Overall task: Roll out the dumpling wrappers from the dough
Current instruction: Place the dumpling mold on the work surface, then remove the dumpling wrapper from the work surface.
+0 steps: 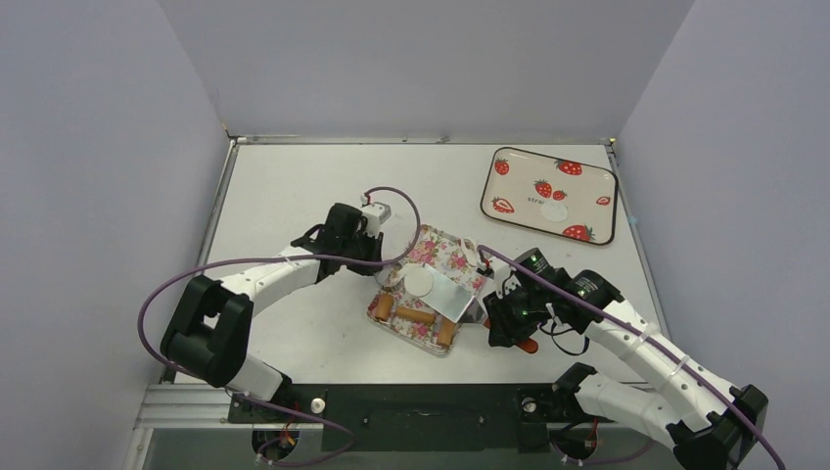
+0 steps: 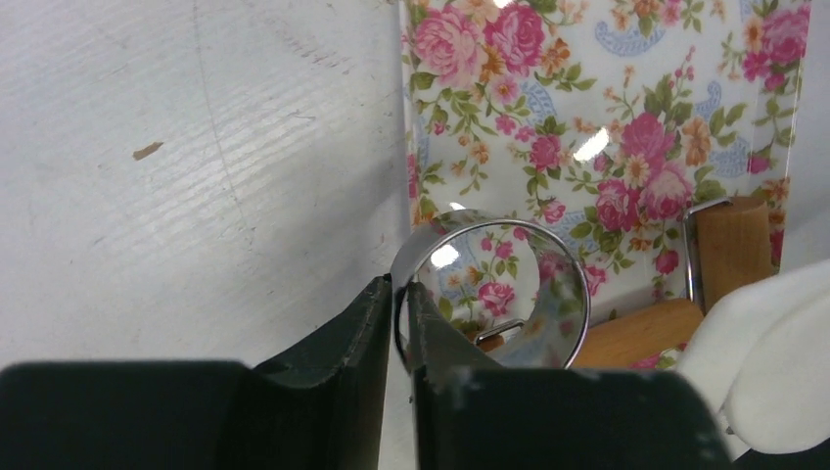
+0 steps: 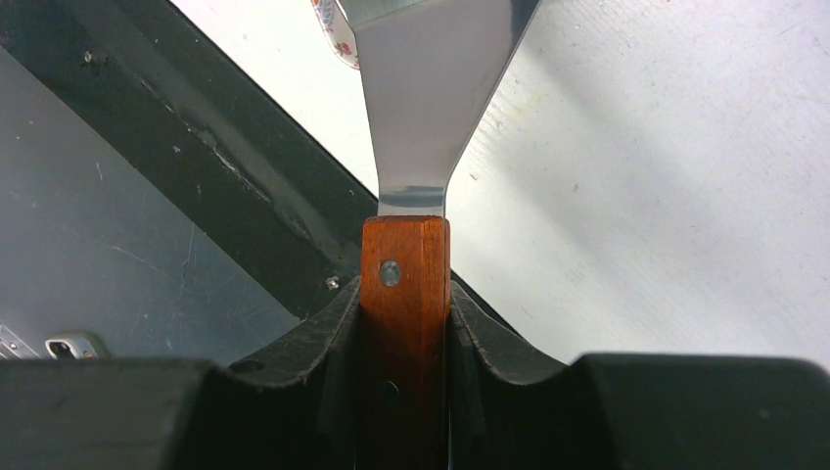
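Two dumpling wrappers show in the top view. The near wrapper (image 1: 419, 282) lies on the floral tray (image 1: 445, 250), touching the tip of the spatula (image 1: 455, 299). You cannot tell whether the blade is under it. The far wrapper (image 1: 554, 211) lies on the strawberry tray (image 1: 587, 186), well apart at the far right. The wooden roller (image 1: 416, 317) lies at the near end of the floral tray.

The left gripper (image 2: 399, 294) is clenched on the wall of the metal ring (image 2: 576, 299), one finger inside and one outside, just beside the near wrapper. The right gripper (image 3: 404, 294) is clamped on the spatula's red handle.

Hazards:
- The blade edge can tear or fold the near wrapper if you drive it in steeply, because thin dough is likely to stick to the tray.
- The wrapper can slide off a tilted blade during transfer.
- The ring is pinched on one wall only. A knock against the tray rim or the roller can twist it loose.
- Both wrists work over one small tray, so contact between them is possible.

View differences:
- Only the top view shows both trays and the far wrapper.
- Only the left wrist view confirms the pinch on the ring. White dough at its lower right corner is too blurred to identify.
- The right wrist view confirms the handle grip but shows no wrapper.
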Controlling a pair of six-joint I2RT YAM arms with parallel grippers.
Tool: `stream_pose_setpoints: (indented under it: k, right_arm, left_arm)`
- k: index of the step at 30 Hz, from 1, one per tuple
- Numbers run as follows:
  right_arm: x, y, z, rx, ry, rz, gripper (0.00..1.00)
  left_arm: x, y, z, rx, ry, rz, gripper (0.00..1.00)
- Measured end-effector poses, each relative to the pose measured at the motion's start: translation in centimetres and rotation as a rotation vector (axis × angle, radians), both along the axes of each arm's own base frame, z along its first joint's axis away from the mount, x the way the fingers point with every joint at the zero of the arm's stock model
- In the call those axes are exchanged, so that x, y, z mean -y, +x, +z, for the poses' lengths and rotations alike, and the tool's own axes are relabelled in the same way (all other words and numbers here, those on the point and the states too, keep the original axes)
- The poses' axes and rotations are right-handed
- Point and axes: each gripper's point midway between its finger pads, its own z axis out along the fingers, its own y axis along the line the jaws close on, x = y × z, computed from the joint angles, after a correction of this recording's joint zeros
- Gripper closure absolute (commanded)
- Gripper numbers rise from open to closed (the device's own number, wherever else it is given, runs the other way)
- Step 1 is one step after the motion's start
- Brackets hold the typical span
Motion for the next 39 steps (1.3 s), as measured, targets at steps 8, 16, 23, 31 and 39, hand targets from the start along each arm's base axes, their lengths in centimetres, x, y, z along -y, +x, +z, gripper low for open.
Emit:
stream_pose_setpoints:
  k: [8,16,23,31,39]
  right_arm:
    - [0.1,0.1,0.1,0.005,0.006,-0.005,1.00]
    - [0.1,0.1,0.3,0.014,0.013,-0.006,1.00]
    - [0.1,0.0,0.3,0.013,0.014,-0.005,1.00]
    - [0.0,0.0,0.3,0.009,0.018,-0.002,1.00]
    - [0.0,0.0,0.2,0.000,0.011,-0.002,1.00]
  left_arm:
    - [3.3,-1.2,0.4,0.009,-0.062,-0.134,0.63]
    - [0.2,1.3,1.5,-0.013,-0.144,-0.047,0.63]
    - [0.9,1.2,4.4,-0.072,-0.373,-0.067,0.56]
    - [3.6,-1.8,7.1,-0.127,-0.574,-0.203,0.52]
    - [4.2,-3.2,6.9,-0.150,-0.581,-0.259,0.53]
